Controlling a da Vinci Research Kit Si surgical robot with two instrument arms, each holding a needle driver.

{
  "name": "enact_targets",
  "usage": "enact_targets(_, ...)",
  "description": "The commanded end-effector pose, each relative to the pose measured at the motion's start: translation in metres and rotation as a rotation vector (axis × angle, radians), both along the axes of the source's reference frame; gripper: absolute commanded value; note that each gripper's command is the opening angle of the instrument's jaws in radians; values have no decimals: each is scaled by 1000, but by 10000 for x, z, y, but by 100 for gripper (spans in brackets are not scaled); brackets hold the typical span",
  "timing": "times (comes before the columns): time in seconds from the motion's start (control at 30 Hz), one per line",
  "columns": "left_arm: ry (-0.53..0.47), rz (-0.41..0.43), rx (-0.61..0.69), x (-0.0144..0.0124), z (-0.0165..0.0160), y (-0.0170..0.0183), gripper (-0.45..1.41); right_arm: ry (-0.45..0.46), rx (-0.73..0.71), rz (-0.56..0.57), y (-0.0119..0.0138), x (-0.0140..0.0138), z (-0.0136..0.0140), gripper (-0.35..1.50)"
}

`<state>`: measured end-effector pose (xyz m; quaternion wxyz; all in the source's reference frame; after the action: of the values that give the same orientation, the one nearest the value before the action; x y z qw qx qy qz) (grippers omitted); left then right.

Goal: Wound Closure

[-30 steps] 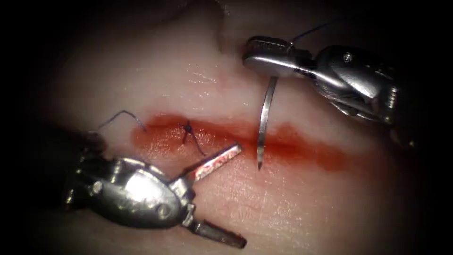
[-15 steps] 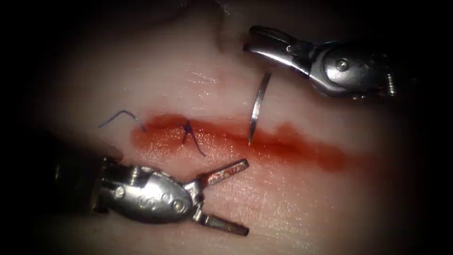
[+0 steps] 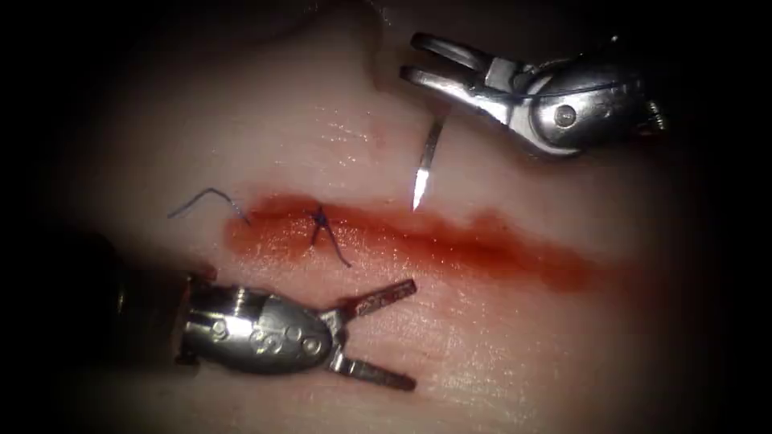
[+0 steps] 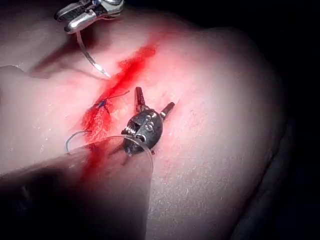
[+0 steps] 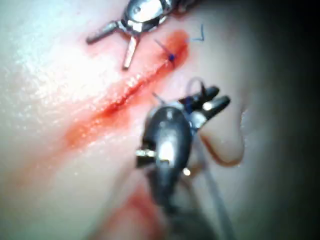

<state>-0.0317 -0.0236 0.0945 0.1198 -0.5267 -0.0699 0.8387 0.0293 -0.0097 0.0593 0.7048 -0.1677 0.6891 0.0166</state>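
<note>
My right tool is above the cut, shut on the curved needle near its rear end. The needle hangs free of the tissue, and its tip stops just above the red line. Dark thread runs across the right tool's body. Below the cut, toward its left end, my left tool is open and holds nothing. A tied stitch with short tails crosses the cut at the left. In the left wrist view the needle curves down from the right tool, and the left tool stands spread.
A loose cut end of thread lies on the tissue left of the stitch. Red fluid stains the cut along its length. A fold of tissue rises beside the right tool's jaws.
The right tool has turned its wrist, and the needle tip has risen from below the cut to just above it. The left tool, still open, has stayed almost in place below the cut.
</note>
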Motion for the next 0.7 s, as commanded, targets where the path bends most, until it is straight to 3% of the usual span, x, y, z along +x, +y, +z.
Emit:
enact_targets(0.03, 3, -1, 13, -5, 6, -8, 78, 0, -17, -3, -4, 8, 6, -35)
enact_targets(0.7, 28, -3, 60, 7, 21, -11, 78, -3, -65, -3, -11, 21, 9, -35)
